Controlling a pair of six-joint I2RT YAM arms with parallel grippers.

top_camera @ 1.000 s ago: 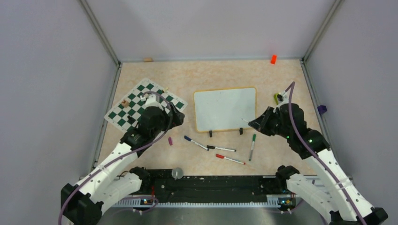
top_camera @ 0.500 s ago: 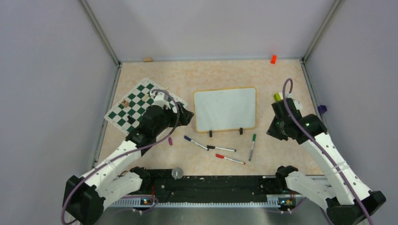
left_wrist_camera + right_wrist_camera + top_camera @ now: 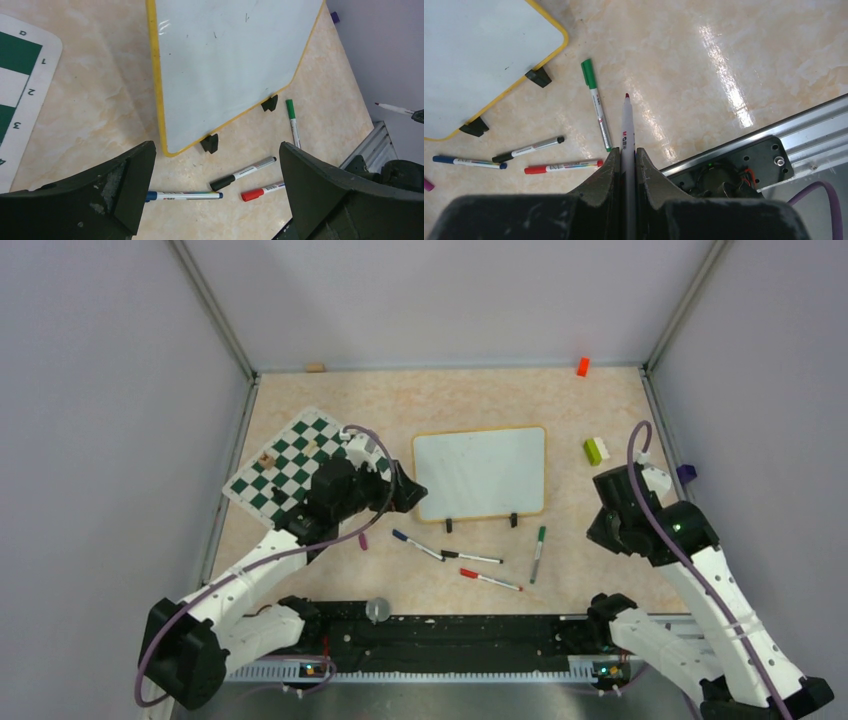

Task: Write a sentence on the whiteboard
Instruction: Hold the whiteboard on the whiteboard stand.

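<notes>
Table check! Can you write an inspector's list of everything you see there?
Surface: beige marbled table.
Job's things: whiteboard blank, nothing written yet; uncapped marker in right gripper.
Clutter: chessboard mat; capped blue marker, black marker, red marker, green marker; purple cap; green-and-white block; orange block.
Grippers: left gripper jaws wide open, empty, near the board's left edge; right gripper jaws shut on the marker.
Cables: purple cable looping over each arm.
Surroundings: grey walls; metal rail at the near edge.
</notes>
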